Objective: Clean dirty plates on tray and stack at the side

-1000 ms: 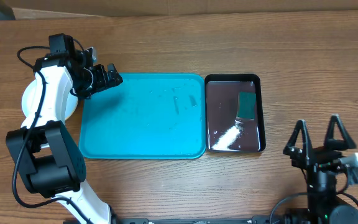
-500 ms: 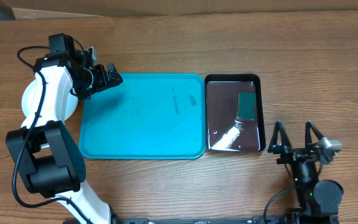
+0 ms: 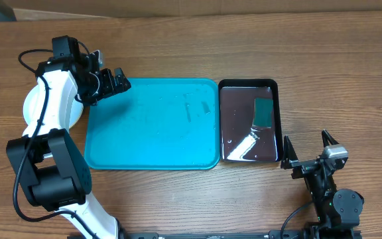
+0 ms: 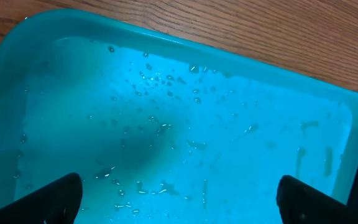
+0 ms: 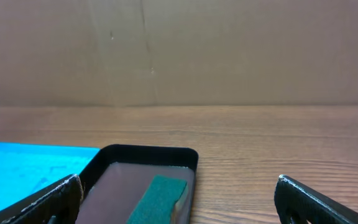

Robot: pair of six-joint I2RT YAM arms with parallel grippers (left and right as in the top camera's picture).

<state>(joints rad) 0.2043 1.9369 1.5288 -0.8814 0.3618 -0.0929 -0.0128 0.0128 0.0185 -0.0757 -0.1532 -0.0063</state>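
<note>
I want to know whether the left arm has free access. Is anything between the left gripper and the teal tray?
Nothing visible. The left gripper hangs open at the tray's far left corner, and the tray holds only water drops. A white plate lies beside the tray, partly under the left arm.

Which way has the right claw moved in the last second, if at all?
Yes. In the overhead view the right claw has shifted left, ending close beside the near right corner of the black tray.
</note>
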